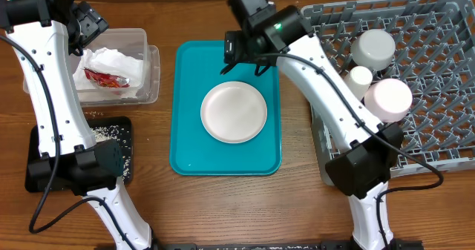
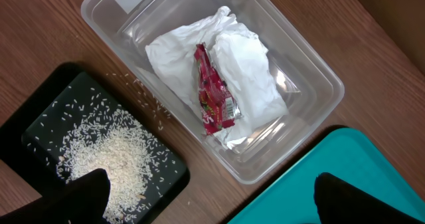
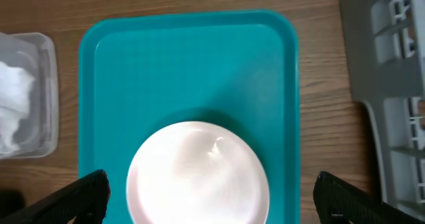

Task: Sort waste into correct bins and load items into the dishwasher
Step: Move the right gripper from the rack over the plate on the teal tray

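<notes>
Hovering my right gripper (image 3: 212,199) wide open and empty, I see the pale pink-white plate (image 3: 198,172) lying flat near it, mid teal tray (image 3: 186,64). I judge it stiff, glossy, slippery and breakable, so I'd pinch its raised rim; the dish rack (image 1: 438,94) stands beyond.

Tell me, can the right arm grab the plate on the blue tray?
Probably yes. The right arm's fingers are open above the tray's far end, not yet over the plate, which lies alone on the teal tray with nothing covering it. Its flat rim may be tricky to pinch.
</notes>
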